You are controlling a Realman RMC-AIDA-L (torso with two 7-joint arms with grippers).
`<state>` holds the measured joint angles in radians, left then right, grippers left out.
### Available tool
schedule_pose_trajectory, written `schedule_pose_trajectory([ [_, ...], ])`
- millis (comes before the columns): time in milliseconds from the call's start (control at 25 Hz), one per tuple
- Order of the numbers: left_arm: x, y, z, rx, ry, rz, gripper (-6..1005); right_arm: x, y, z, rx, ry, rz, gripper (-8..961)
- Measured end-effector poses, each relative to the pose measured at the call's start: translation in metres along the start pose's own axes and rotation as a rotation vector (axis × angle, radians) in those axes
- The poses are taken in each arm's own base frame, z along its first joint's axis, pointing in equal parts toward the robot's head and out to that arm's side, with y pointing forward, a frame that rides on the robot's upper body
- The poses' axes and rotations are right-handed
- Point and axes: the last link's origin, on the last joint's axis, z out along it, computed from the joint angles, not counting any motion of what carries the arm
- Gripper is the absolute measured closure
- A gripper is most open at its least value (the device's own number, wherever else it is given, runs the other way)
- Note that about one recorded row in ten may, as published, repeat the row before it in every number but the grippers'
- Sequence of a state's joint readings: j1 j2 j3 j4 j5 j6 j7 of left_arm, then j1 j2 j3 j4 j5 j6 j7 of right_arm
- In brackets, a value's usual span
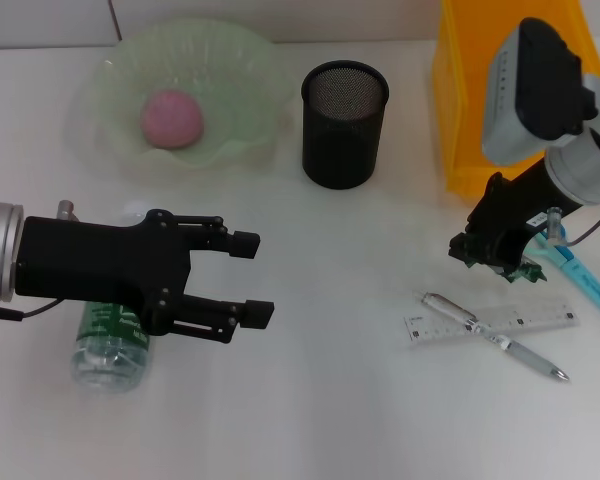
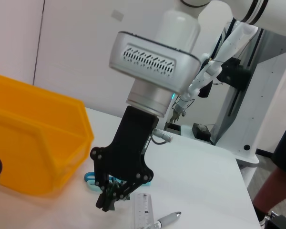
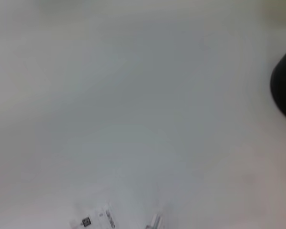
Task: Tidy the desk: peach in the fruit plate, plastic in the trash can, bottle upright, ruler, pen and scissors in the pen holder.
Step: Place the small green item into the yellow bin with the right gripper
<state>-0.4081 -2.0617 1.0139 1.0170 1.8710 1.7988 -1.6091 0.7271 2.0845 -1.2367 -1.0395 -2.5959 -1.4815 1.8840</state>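
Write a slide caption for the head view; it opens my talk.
Open left gripper over lying green plastic bottle; right gripper above clear ruler.

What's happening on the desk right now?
The peach already sits in the green fruit plate. The left gripper is open above the water bottle, which lies on its side. The right gripper is shut on a dark green plastic scrap near the yellow trash bin. Ruler, pen and scissors are on the desk, none in the mesh pen holder.
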Motion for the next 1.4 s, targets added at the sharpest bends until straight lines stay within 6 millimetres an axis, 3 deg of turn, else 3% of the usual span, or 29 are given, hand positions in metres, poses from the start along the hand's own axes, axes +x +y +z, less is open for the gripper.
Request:
schedule_pose_trajectory([
  [240,0.0,0.001,0.0,-0.007,-0.001,-0.001,188,0.007,0.0,-0.026,0.04,-0.121,0.059,941],
  [320,-0.001,0.001,0.0,-0.007,-0.001,-0.003,188,0.01,-0.005,-0.044,0.074,-0.223,0.125,944],
  [360,-0.002,0.002,0.0,-0.006,0.0,-0.004,188,0.014,-0.014,-0.067,0.124,-0.35,0.209,946],
  [400,-0.002,0.002,0.0,-0.006,0.0,-0.004,188,0.014,-0.014,-0.067,0.124,-0.35,0.209,947],
  [560,-0.001,0.002,-0.001,-0.006,0.0,-0.004,188,0.034,-0.047,-0.114,0.293,-0.667,0.434,954],
  [680,-0.001,0.001,-0.001,-0.004,-0.001,-0.005,188,0.042,-0.06,-0.114,0.361,-0.73,0.509,929],
  [760,-0.002,0.001,-0.001,-0.002,0.0,-0.009,188,0.049,-0.07,-0.099,0.418,-0.746,0.59,913],
  [960,-0.002,0.001,-0.001,0.0,0.0,-0.016,188,0.049,-0.076,-0.072,0.43,-0.724,0.645,872],
  [1080,-0.004,0.001,-0.001,0.004,0.001,-0.025,188,0.047,-0.076,-0.068,0.427,-0.717,0.642,847],
  [1280,-0.006,0.002,-0.002,0.008,0.001,-0.08,188,0.049,-0.073,-0.066,0.416,-0.721,0.639,635],
  [1400,-0.004,-0.001,-0.005,0.021,-0.003,-0.145,188,0.052,-0.065,-0.067,0.373,-0.753,0.613,582],
])
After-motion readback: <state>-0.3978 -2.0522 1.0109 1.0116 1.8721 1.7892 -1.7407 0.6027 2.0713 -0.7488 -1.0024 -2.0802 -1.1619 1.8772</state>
